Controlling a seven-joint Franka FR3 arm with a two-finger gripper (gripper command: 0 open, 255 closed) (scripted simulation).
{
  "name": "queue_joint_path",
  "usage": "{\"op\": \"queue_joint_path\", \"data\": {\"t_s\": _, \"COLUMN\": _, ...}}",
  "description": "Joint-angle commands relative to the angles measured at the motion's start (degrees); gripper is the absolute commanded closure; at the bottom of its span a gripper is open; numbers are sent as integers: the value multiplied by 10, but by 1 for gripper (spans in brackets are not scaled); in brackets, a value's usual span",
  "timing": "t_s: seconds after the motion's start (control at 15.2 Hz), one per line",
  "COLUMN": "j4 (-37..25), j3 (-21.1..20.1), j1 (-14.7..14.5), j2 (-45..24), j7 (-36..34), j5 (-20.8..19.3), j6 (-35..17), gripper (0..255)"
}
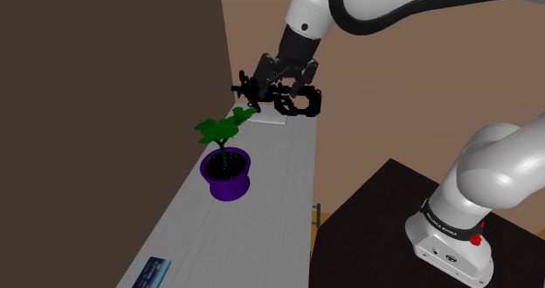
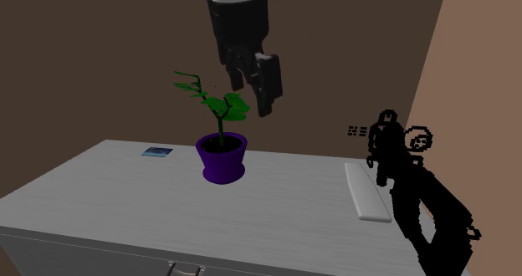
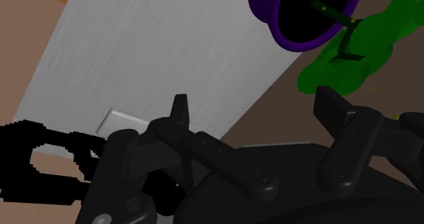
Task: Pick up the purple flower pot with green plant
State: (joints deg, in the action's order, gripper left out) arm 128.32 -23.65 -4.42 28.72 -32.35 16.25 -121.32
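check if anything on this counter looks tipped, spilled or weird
The purple pot stands upright, nothing spilled. One oddity: a jagged, flat black shape by the white slab at the counter's end, drawn without any shading.

Dim, even light in all views, brown walls (image 1: 105, 68) murky, pale table (image 1: 271, 216) and white arm (image 1: 498, 168) the brightest surfaces, arm shaded grey beneath, black pincer (image 2: 253, 99) barely separating from dark wall, flat black shape (image 2: 422, 203) jagged-edged.

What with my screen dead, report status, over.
Pincer open, empty, raised. Purple pot upright on grey counter, untouched. Green leaves near pincer, may snag.
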Motion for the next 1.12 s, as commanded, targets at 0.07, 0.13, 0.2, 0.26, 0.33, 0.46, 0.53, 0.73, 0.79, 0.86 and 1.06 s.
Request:
{"op": "queue_joint_path", "data": {"t_s": 0.07, "j4": -34, "j3": -34, "j1": 6, "j2": -45, "j7": -40, "j5": -4, "j6": -37, "gripper": 0}}
{"op": "queue_joint_path", "data": {"t_s": 0.13, "j4": -46, "j3": -45, "j1": 8, "j2": -60, "j7": -55, "j5": -8, "j6": -48, "gripper": 0}}
{"op": "queue_joint_path", "data": {"t_s": 0.2, "j4": -59, "j3": -57, "j1": 10, "j2": -76, "j7": -70, "j5": -14, "j6": -58, "gripper": 0}}
{"op": "queue_joint_path", "data": {"t_s": 0.26, "j4": -73, "j3": -70, "j1": 13, "j2": -92, "j7": -85, "j5": -21, "j6": -68, "gripper": 0}}
{"op": "queue_joint_path", "data": {"t_s": 0.33, "j4": -85, "j3": -80, "j1": 16, "j2": -106, "j7": -99, "j5": -28, "j6": -76, "gripper": 0}}
{"op": "queue_joint_path", "data": {"t_s": 0.46, "j4": -70, "j3": -82, "j1": 15, "j2": -107, "j7": -98, "j5": -26, "j6": -91, "gripper": 0}}
{"op": "queue_joint_path", "data": {"t_s": 0.53, "j4": -63, "j3": -83, "j1": 14, "j2": -108, "j7": -98, "j5": -26, "j6": -99, "gripper": 0}}
{"op": "queue_joint_path", "data": {"t_s": 0.73, "j4": -43, "j3": -86, "j1": 13, "j2": -112, "j7": -96, "j5": -25, "j6": -123, "gripper": 0}}
{"op": "queue_joint_path", "data": {"t_s": 0.79, "j4": -37, "j3": -87, "j1": 13, "j2": -113, "j7": -96, "j5": -24, "j6": -130, "gripper": 0}}
{"op": "queue_joint_path", "data": {"t_s": 0.86, "j4": -33, "j3": -88, "j1": 13, "j2": -114, "j7": -96, "j5": -24, "j6": -135, "gripper": 0}}
{"op": "queue_joint_path", "data": {"t_s": 1.06, "j4": -34, "j3": -87, "j1": 13, "j2": -114, "j7": -96, "j5": -24, "j6": -134, "gripper": 255}}
